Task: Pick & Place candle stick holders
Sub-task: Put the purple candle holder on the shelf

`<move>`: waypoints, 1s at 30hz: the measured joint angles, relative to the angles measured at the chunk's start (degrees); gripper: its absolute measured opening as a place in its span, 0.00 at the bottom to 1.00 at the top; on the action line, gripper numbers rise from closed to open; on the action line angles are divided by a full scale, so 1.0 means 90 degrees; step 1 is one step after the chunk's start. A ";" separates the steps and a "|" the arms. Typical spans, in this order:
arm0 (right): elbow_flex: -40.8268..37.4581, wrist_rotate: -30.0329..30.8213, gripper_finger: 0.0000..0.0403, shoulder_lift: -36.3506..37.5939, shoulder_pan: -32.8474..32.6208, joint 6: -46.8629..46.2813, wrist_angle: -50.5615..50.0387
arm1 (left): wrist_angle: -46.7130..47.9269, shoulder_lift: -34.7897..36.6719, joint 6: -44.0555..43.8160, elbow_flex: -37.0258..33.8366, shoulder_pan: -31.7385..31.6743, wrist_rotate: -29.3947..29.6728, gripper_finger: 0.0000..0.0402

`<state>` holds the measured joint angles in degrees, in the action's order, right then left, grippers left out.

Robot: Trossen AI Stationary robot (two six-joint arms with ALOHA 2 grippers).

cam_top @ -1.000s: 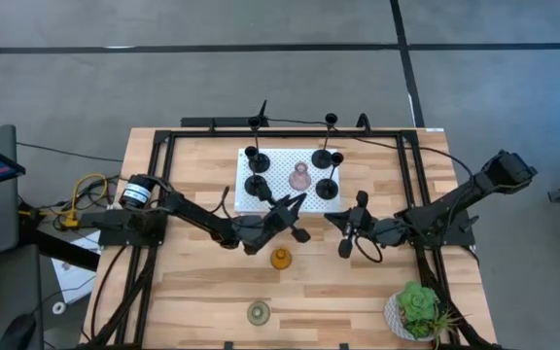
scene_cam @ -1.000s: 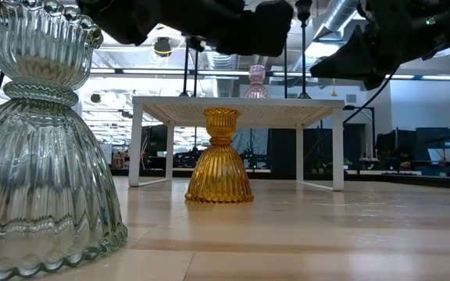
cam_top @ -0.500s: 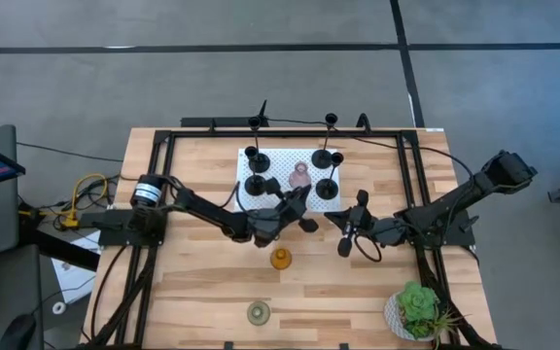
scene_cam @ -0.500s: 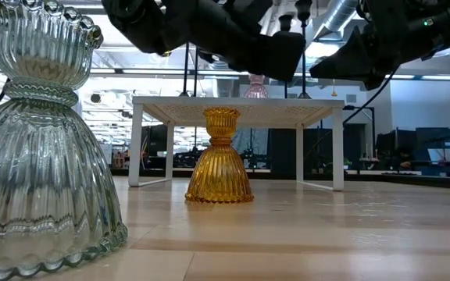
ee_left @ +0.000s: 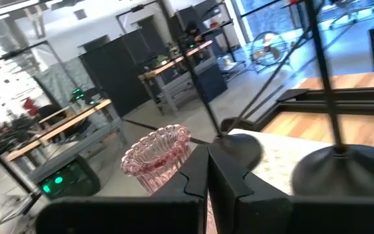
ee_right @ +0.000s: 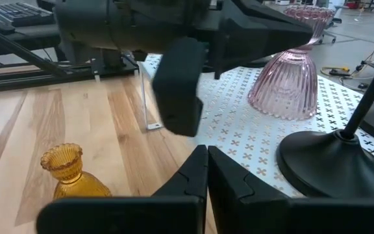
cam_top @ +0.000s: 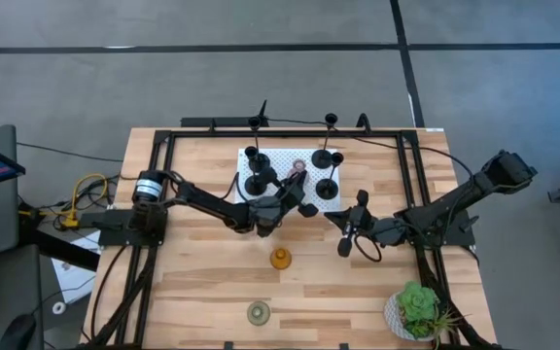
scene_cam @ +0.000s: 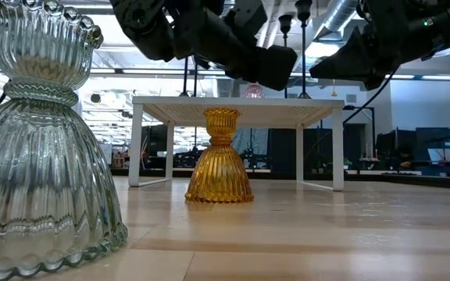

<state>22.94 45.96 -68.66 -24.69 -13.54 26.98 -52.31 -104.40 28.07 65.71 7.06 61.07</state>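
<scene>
High view: white perforated platform (cam_top: 261,199) is the landmark. Left gripper (cam_top: 295,194) reaches over it twd the pink holder (cam_top: 297,170), prob to grab it; its fingers are closed. Black holders (cam_top: 256,183) w/ disc bases ring the pink one. Amber holder (cam_top: 280,259) sits on wood in front of platform, green holder (cam_top: 259,312) further out.

Low view: amber is ribbed, bell-shaped, translucent.

Right wrist view: right gripper (ee_right: 206,170) waits beside platform, fingers closed, empty.

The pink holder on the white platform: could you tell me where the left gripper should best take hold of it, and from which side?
Grip the pink holder at its narrow waist, between the flared rim and ribbed bell. Probably approach from the table's front, where the left gripper already is; black holders flank it on the white platform.
</scene>
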 joint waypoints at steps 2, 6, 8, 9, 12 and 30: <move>0.0000 0.0000 0.00 0.0000 0.0000 0.0000 0.0000 | 0.0002 0.0000 0.0000 0.0000 -0.0044 0.0045 0.01; 0.0000 0.0000 0.00 0.0000 0.0000 0.0000 -0.0002 | -0.0002 0.0000 -0.0002 0.0000 -0.0122 0.0045 0.01; 0.0000 0.0000 0.00 0.0000 0.0000 0.0000 -0.0002 | -0.0005 0.0000 -0.0002 0.0000 -0.0168 0.0040 0.01; 0.0000 0.0000 0.00 0.0000 0.0000 0.0000 -0.0005 | -0.0006 0.0000 -0.0004 0.0000 -0.0191 0.0035 0.01; 0.0000 0.0000 0.00 0.0000 0.0000 0.0000 -0.0016 | -0.0012 0.0000 -0.0036 0.0000 -0.0237 0.0023 0.01; 0.0000 0.0000 0.00 0.0000 0.0012 0.0000 -0.0141 | -0.0020 0.0000 0.1047 -0.0002 0.0531 0.1567 0.01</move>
<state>22.94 45.95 -68.66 -24.58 -13.54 25.71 -52.49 -104.40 37.49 65.69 11.85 75.17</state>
